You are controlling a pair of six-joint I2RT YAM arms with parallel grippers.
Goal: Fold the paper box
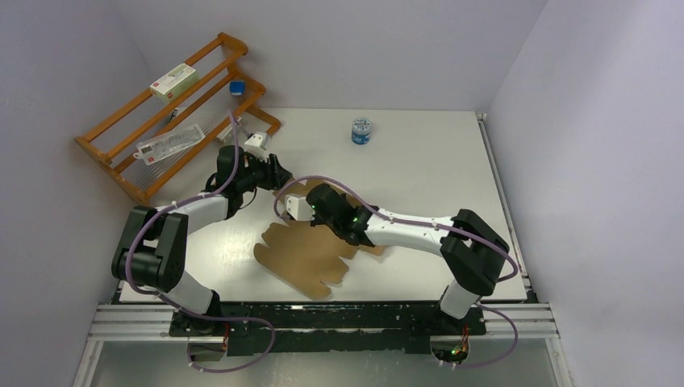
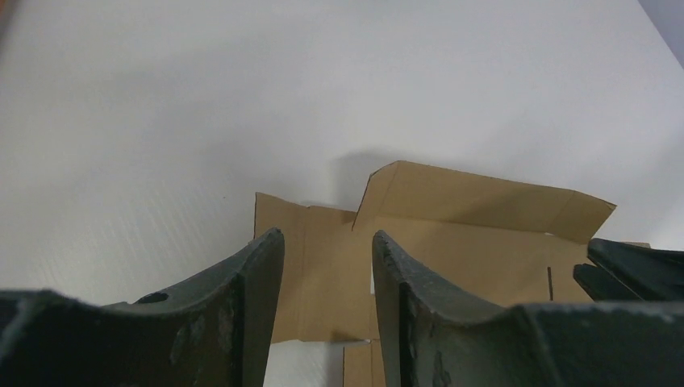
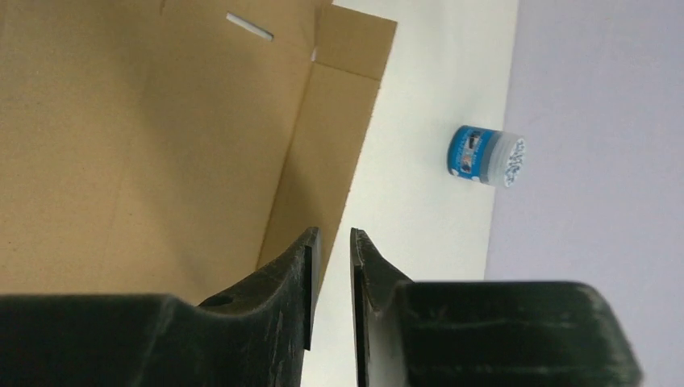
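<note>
A white table point(image 1: 419, 153) boxed in by pale lilac walls carries the paper box point(image 1: 310, 250), which lies mostly flat at mid-table with its far flap tipped up. The left gripper point(image 2: 327, 236) hangs over the sheet's far left corner, its fingers point(image 2: 258, 274) about half spread with nothing between them. The right gripper point(image 3: 333, 234) has its fingers point(image 3: 298, 258) drawn to a narrow slit showing bare table, the raised flap's edge just beside one tip; whether they touch I cannot tell.
</note>
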